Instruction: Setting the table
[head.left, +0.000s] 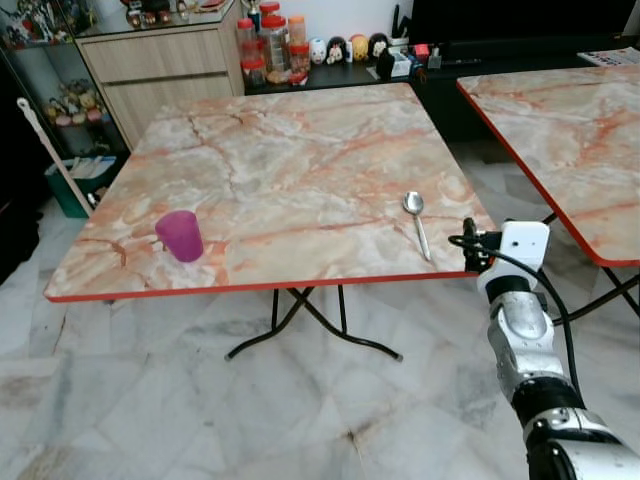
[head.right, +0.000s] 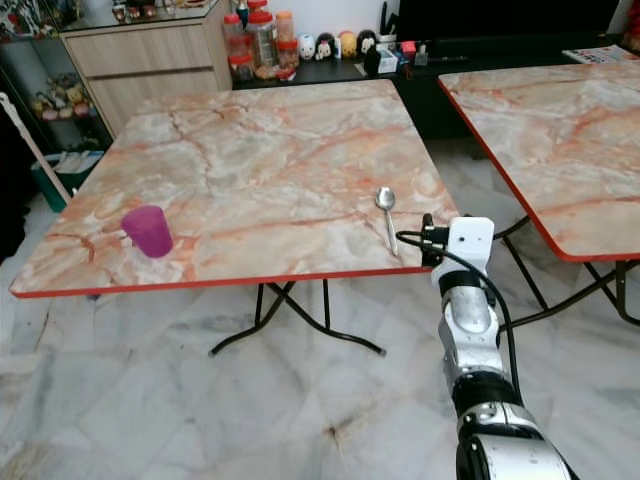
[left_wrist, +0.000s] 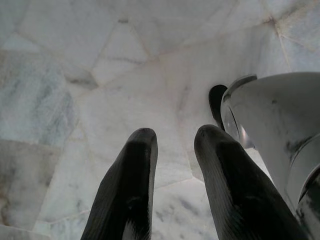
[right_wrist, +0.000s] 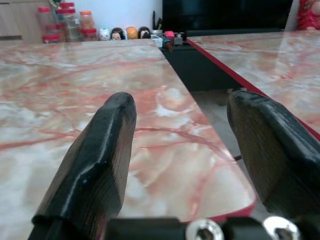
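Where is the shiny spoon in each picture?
Left eye view: the silver metal spoon lies near the marble-patterned table's front right corner.
Right eye view: the spoon is in the same spot, just ahead of the right end effector.
Left wrist view: floor tiles, no spoon.
Right wrist view: tabletop, no spoon.
Shared landmark: the purple plastic cup.

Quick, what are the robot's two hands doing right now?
Left end effector: open, empty, over the floor.
Right end effector: open, empty, at the table edge.
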